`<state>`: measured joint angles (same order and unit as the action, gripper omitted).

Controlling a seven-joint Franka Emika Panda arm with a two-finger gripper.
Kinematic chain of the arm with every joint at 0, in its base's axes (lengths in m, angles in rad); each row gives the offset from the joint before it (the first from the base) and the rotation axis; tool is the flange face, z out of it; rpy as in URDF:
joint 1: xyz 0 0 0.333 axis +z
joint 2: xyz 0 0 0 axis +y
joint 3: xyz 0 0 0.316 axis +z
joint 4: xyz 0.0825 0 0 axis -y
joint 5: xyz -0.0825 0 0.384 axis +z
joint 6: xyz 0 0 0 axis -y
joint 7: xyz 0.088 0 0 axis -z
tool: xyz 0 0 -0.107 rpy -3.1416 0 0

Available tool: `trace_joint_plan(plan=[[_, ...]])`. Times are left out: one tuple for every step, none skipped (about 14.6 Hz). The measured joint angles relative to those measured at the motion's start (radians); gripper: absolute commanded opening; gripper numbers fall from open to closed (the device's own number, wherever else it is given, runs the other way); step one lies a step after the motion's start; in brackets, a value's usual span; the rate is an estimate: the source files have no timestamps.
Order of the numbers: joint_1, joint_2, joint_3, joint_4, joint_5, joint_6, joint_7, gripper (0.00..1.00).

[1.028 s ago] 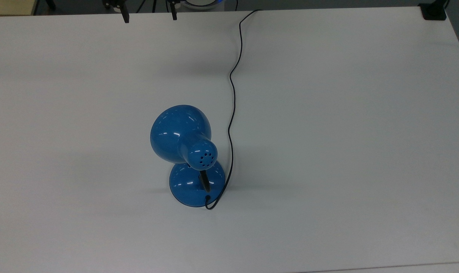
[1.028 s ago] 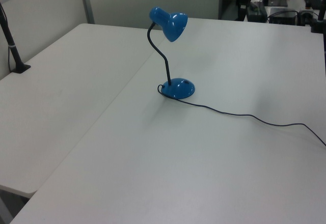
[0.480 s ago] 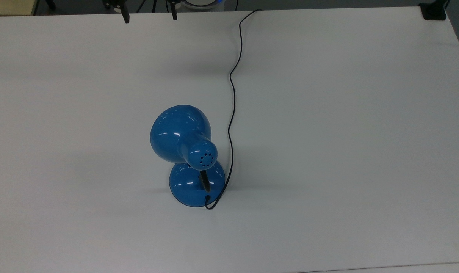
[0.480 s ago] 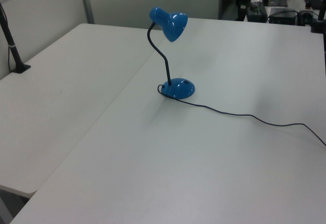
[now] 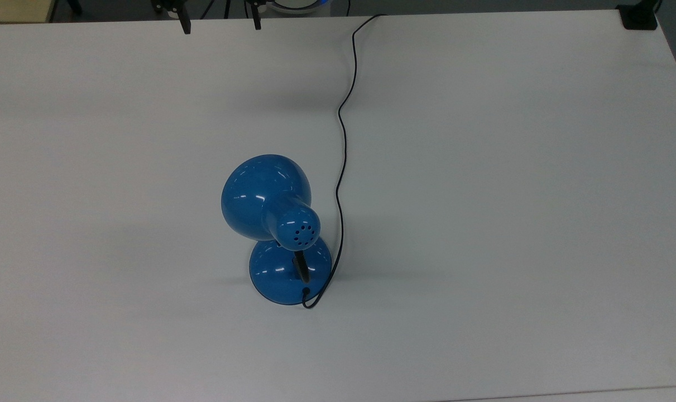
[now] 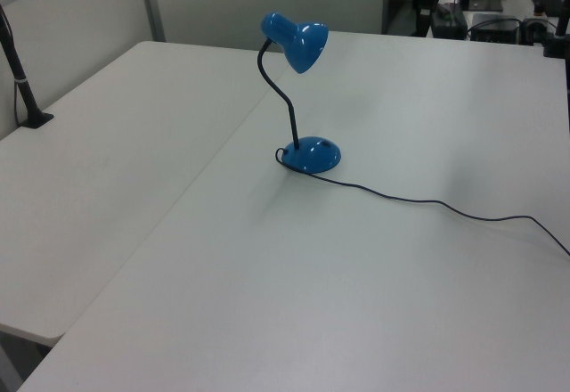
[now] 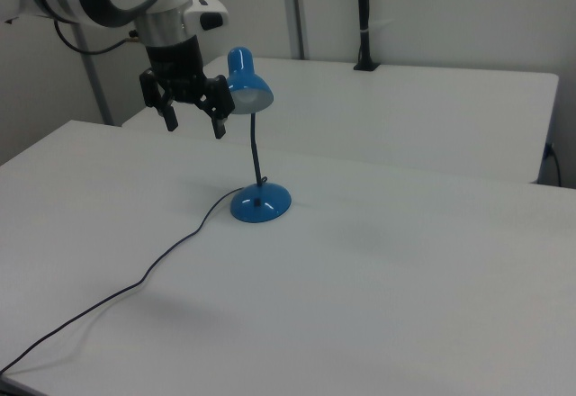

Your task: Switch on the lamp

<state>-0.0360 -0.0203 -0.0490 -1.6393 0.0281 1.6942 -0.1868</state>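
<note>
White tabletop (image 5: 483, 167), lab room, partition walls behind. Your blue desk lamp (image 5: 276, 223) stands upright near the middle of the table, round base (image 6: 312, 154) flat on the surface, black gooseneck (image 6: 283, 102) curving up to the bell shade (image 7: 247, 85). In the top view the shade leans toward the top edge, so it covers part of the base from above. No glow from the shade, so judge it unlit and the task not started.

Black cord (image 5: 342, 139) leaves the base on the side away from the shade, loops once, then runs off the table edge at the top view's top. It lies slack, probably to keep it from tugging the lamp.

Your gripper (image 7: 191, 115) hangs high in the air at the right view's left of the shade, fingers spread wide, holding nothing, pointing down. In the top view its fingertips (image 5: 186, 25) sit at the top edge, well apart from the lamp.

Likely a switch on the base; there's a dark spot there in the left view, too small to confirm. You'll need to come down past the shade without knocking it.
</note>
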Motion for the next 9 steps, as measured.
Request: trace_joint_plan(plan=[[0.000, 0.001, 0.000, 0.000, 0.000, -0.004, -0.014, 1.00], [0.000, 0.003, 0.000, -0.001, 0.000, -0.012, -0.046, 1.00], [0.000, 0.006, 0.000, -0.004, 0.000, -0.018, -0.087, 1.00], [0.000, 0.012, 0.000, -0.006, -0.002, -0.019, -0.133, 1.00], [0.000, 0.017, -0.001, -0.009, -0.012, -0.020, -0.183, 1.00], [-0.001, 0.022, -0.001, -0.012, -0.027, -0.020, -0.229, 1.00], [-0.002, 0.029, -0.001, -0.015, -0.042, -0.020, -0.263, 1.00], [-0.003, 0.039, -0.001, -0.018, -0.050, -0.020, -0.283, 1.00], [-0.004, 0.053, -0.002, -0.020, -0.056, -0.020, -0.294, 0.90]])
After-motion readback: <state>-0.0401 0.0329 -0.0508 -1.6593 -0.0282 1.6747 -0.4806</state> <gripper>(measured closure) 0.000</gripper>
